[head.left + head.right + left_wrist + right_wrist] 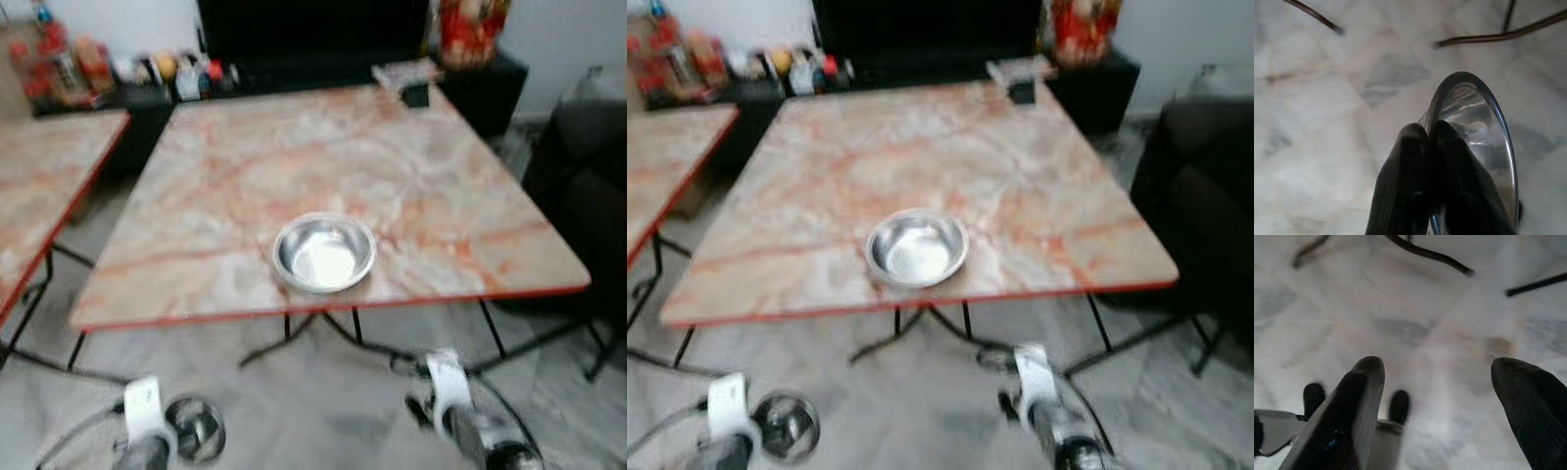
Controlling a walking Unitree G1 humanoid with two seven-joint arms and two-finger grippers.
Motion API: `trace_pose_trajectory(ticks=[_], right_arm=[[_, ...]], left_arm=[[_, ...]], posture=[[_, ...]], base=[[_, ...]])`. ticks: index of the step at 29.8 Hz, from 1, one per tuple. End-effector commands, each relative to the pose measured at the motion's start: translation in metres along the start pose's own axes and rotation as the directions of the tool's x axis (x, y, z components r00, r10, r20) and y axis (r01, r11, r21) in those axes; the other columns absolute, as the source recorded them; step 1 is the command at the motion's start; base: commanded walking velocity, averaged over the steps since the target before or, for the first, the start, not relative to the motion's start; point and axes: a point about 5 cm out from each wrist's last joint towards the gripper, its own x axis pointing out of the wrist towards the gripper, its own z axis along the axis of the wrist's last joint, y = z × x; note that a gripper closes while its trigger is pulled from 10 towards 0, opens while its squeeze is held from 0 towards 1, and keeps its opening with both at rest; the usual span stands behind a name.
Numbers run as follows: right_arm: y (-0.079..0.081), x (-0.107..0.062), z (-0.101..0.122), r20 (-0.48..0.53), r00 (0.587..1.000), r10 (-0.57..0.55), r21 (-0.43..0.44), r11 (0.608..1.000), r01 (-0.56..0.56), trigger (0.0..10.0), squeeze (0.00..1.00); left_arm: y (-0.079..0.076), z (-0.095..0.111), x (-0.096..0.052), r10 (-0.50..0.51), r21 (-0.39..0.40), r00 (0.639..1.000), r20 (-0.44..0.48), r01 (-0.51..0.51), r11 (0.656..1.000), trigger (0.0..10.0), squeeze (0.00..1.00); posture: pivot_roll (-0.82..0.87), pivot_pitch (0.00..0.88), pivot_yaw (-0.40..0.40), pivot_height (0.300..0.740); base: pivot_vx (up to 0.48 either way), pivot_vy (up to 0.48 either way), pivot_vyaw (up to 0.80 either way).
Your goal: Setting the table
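Observation:
A steel bowl (324, 253) rests near the front edge of a marble-patterned folding table (323, 166). My left gripper (1431, 131) hangs low in front of the table, shut on the rim of a second steel bowl (1481, 134), which also shows at the bottom left (195, 427). My right arm (460, 411) hangs low at the right. Its gripper (1437, 369) is open over the floor, with nothing between the fingers.
A second marble-patterned table (44, 186) stands at the left. A dark cabinet (323, 49) with bottles and jars (176, 70) lines the back wall. A dark sofa (588, 196) sits at the right. Black table legs (294, 338) cross the tiled floor.

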Motion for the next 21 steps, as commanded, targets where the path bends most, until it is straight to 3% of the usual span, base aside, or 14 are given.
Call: trace_pose_trajectory(ticks=[1,15,21], right_arm=[[0.0071,0.0011,0.0031,0.009,1.0,0.017,0.003,1.0,-0.017,10.0,0.0],[0.0074,0.0011,0.0036,0.011,1.0,0.024,0.0,1.0,-0.024,10.0,0.0],[0.0071,0.001,0.0038,0.014,1.0,0.025,0.002,1.0,-0.025,10.0,0.0]], left_arm=[[0.0121,0.0007,-0.0008,0.031,0.027,0.999,0.004,-0.032,0.999,10.0,0.0],[0.0181,0.0044,-0.0004,0.042,0.026,0.999,0.001,-0.042,0.999,10.0,0.0],[0.0159,0.0037,-0.0001,0.038,0.014,0.999,-0.01,-0.038,0.999,10.0,0.0]], posture=[[-0.06,0.025,0.06,0.74],[-0.06,0.023,0.056,0.74],[-0.06,0.024,0.051,0.74]], base=[[0.0,-0.311,0.0],[0.0,-0.303,0.0],[0.0,0.0,0.0]])
